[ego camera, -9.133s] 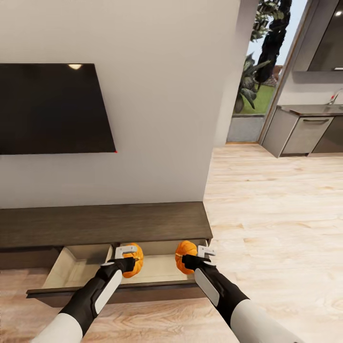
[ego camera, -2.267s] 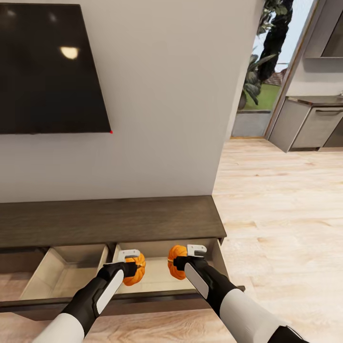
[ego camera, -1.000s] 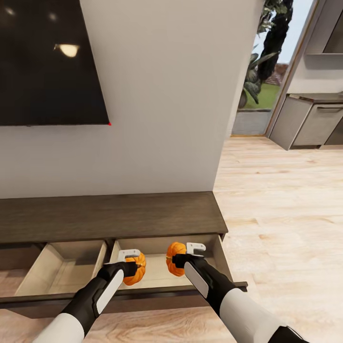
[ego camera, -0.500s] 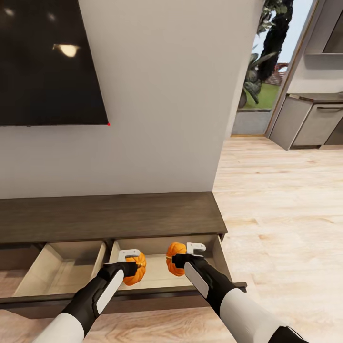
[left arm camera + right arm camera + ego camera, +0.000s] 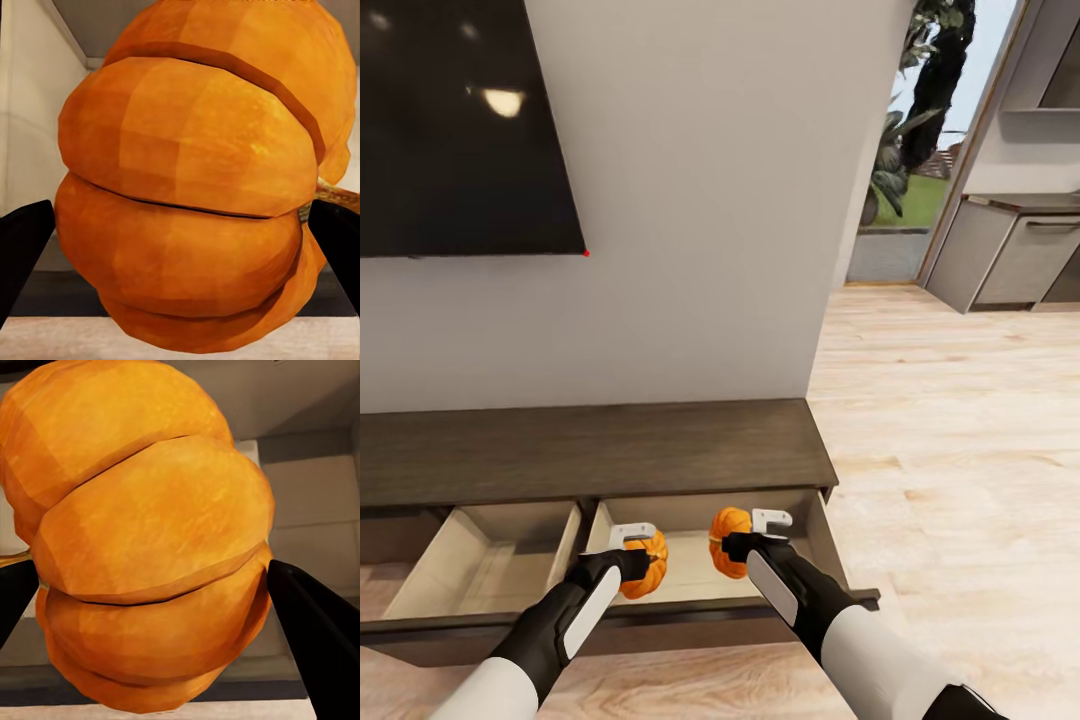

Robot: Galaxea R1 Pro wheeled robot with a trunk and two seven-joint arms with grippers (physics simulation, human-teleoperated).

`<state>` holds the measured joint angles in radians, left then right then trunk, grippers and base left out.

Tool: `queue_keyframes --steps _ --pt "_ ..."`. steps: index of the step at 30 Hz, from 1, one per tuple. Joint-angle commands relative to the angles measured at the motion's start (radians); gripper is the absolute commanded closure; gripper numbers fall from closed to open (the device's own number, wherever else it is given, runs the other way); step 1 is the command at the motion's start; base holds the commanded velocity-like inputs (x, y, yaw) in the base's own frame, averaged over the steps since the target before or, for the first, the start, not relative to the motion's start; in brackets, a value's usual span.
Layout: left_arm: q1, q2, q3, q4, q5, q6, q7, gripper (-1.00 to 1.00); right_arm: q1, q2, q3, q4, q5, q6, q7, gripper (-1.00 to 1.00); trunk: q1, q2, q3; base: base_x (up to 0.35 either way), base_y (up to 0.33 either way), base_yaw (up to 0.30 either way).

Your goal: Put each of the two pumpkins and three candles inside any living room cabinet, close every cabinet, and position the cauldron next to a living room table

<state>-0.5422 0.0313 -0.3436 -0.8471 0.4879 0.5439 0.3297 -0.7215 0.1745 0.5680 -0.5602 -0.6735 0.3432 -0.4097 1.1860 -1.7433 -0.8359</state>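
Observation:
Two bright-orange ribbed pumpkins hang over the pulled-out right drawer of the dark-brown cabinet [image 5: 590,450]. My left gripper [image 5: 637,556] is shut on the left pumpkin [image 5: 645,566], which looms close in the left wrist view as pumpkin [image 5: 195,195] between black fingertips [image 5: 22,247]. My right gripper [image 5: 745,535] is shut on the other pumpkin [image 5: 726,541], seen large in the right wrist view as pumpkin [image 5: 150,540] with a finger [image 5: 315,630] at its side. Both pumpkins sit above the beige drawer floor [image 5: 685,575].
A second open drawer [image 5: 490,560] lies to the left. A black TV [image 5: 460,130] hangs on the white wall above the cabinet. Light wood floor [image 5: 960,450] stretches right toward grey kitchen units [image 5: 1020,265] and a glass doorway with plants [image 5: 905,140].
Over the last second hardly anything has shifted; both pumpkins stay held over the right drawer. Since nine seconds ago the camera has moved closer and to the left.

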Motion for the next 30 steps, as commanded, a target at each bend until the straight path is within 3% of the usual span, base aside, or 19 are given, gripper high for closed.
queue_keyframes --steps 1,8,30 --pt "-0.001 -0.002 -0.006 -0.002 0.008 0.002 0.01 1.0 -0.001 0.0 0.004 0.0 -0.006 -0.004 -0.008 1.0 0.004 -0.008 -0.004 0.0 0.0 0.0" --pt "-0.002 -0.041 -0.006 -0.045 0.005 0.0 0.024 1.0 -0.001 0.0 0.005 0.002 -0.001 -0.023 -0.019 1.0 0.031 -0.057 -0.026 0.0 0.0 0.0" --pt "-0.004 -0.046 -0.005 -0.096 0.004 -0.003 0.027 1.0 -0.001 -0.003 0.008 0.011 0.009 -0.096 -0.024 1.0 0.115 -0.211 -0.095 0.0 0.0 0.0"
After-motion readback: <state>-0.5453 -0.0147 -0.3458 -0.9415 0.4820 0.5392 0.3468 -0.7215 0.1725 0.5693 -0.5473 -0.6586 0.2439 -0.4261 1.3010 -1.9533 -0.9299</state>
